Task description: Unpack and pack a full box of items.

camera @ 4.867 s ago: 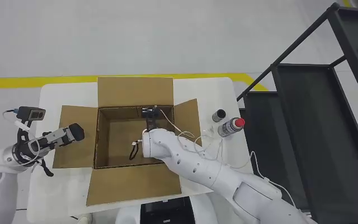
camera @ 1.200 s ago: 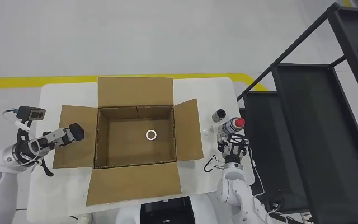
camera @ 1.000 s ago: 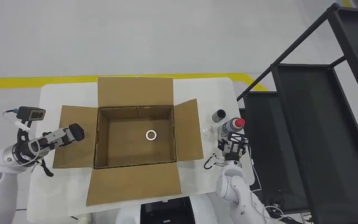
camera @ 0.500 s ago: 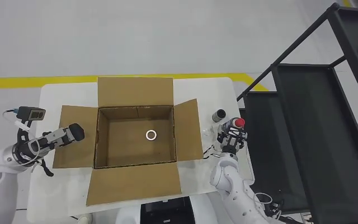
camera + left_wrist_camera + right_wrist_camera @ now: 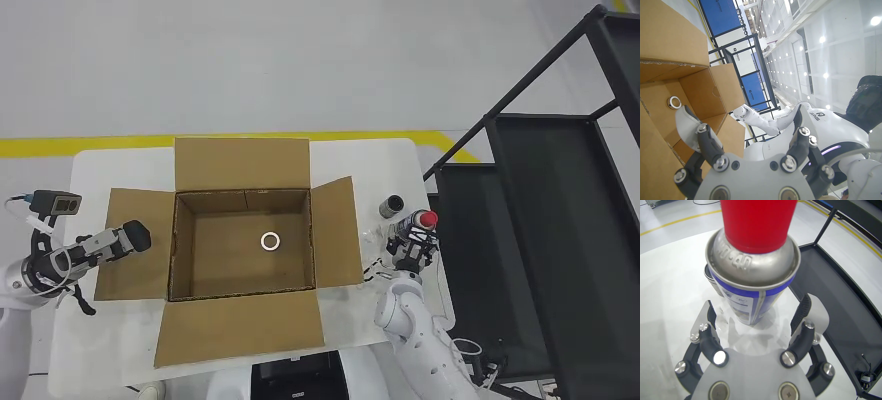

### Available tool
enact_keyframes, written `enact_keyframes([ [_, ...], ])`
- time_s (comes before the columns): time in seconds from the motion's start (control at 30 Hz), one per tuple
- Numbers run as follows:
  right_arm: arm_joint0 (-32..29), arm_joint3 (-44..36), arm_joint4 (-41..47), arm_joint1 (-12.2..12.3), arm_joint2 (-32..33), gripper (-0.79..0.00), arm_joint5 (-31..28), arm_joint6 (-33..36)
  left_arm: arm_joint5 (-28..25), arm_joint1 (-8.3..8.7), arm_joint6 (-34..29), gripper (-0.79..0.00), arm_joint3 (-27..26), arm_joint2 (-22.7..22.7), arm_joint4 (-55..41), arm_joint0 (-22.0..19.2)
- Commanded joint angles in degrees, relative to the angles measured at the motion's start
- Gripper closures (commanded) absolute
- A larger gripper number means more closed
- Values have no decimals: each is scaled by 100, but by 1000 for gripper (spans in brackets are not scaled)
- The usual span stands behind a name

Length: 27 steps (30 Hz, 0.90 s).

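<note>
An open cardboard box (image 5: 340, 232) sits mid-table with its flaps spread. A metal ring (image 5: 270, 241) lies on its floor. A spray can (image 5: 428, 219) with a red cap stands upright on the table to the right of the box. My right gripper (image 5: 410, 247) is open at the can's near side. In the right wrist view its fingers (image 5: 802, 311) flank the lower part of the spray can (image 5: 753, 275) without touching it. My left gripper (image 5: 135, 237) hovers open over the left flap. In the left wrist view it faces the right arm.
A small dark can (image 5: 391, 206) stands just beyond the spray can, close to the right flap; its rim (image 5: 709, 279) peeks out behind the spray can. A black metal rack (image 5: 540, 200) borders the table's right edge.
The right arm has come out of the box, swung round to the table's right side and closed in on the spray can. The left arm has stayed still.
</note>
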Motion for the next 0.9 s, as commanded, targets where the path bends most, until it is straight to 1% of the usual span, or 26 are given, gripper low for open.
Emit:
enact_keyframes([
  [0.0,23,-9,10,-7,10,-785,-25,-29,0,0,0,-785,0,0,0,0],
  [0.23,69,-12,59,-31,66,-785,-72,-83,0,0,0,-785,0,0,0,0],
  [0.27,73,-6,104,-35,85,-751,-102,-84,0,0,0,-785,0,0,0,0],
  [0.3,75,6,117,-37,102,-419,-122,-99,0,0,0,-785,0,0,0,0],
  [0.33,75,11,145,-41,114,-289,-146,-110,0,0,0,-785,0,0,0,0],
  [0.4,72,18,184,-48,133,0,-186,-140,0,0,0,-785,0,0,0,0],
  [0.7,62,62,219,-76,141,0,-312,-170,0,0,0,-785,0,0,0,0],
  [0.87,-62,-78,218,-87,145,0,-393,-244,0,0,0,-785,0,0,0,0],
])
